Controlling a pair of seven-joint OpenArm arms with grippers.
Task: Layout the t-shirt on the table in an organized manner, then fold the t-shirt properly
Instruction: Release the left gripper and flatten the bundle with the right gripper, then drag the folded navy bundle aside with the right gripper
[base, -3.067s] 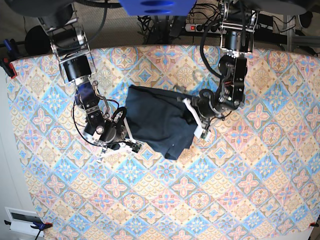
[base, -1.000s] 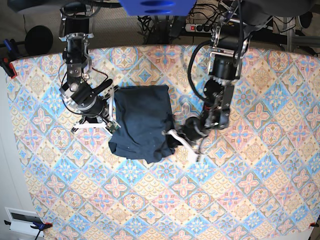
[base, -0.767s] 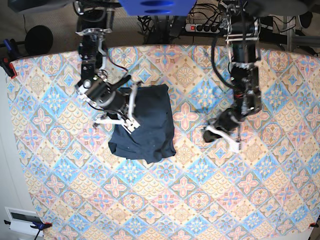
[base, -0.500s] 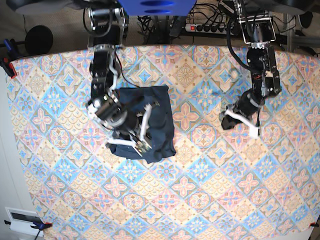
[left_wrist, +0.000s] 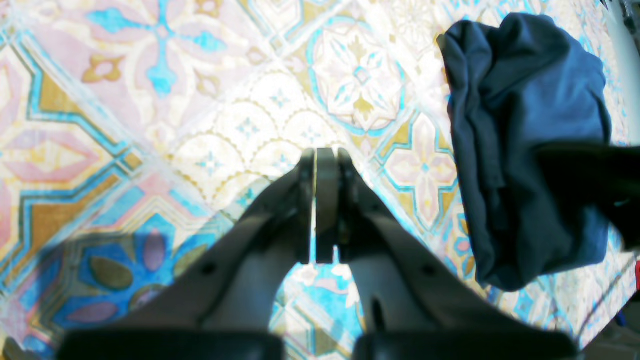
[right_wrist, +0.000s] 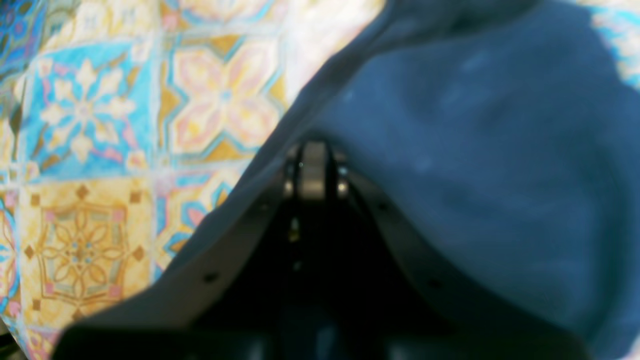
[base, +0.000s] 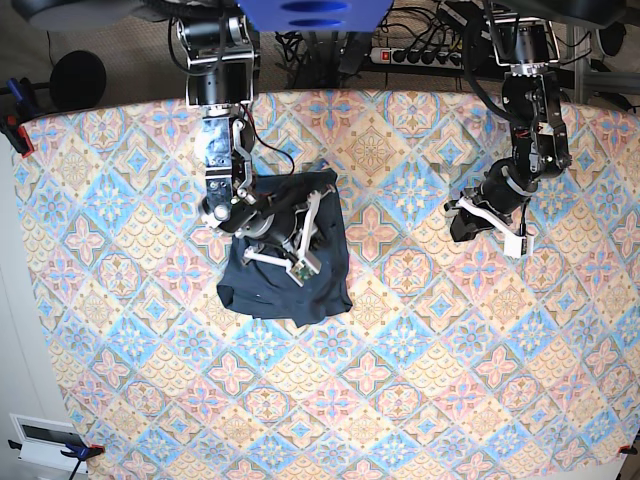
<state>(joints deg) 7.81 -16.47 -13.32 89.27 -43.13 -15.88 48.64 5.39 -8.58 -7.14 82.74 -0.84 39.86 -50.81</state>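
The navy t-shirt (base: 285, 285) lies as a compact folded bundle on the patterned table (base: 400, 380), left of centre. My right gripper (base: 298, 262) hangs over the middle of the bundle. In the right wrist view that gripper (right_wrist: 312, 167) is shut, its tips at the edge of the t-shirt (right_wrist: 475, 150), with no fabric visible between them. My left gripper (base: 490, 228) is off to the right, well apart from the shirt. In the left wrist view it (left_wrist: 320, 160) is shut and empty above the table (left_wrist: 150, 100), with the t-shirt (left_wrist: 525, 150) at the right.
A power strip and cables (base: 410, 55) lie beyond the table's far edge. Clamps hold the cloth at the left edge (base: 15, 130) and the front corners (base: 80, 452). The right arm's blurred dark body (left_wrist: 595, 175) crosses in front of the shirt.
My left gripper has drawn away from the shirt's right edge, out to the right. My right gripper has moved from the shirt's left side onto its middle. The bundle looks squarer.
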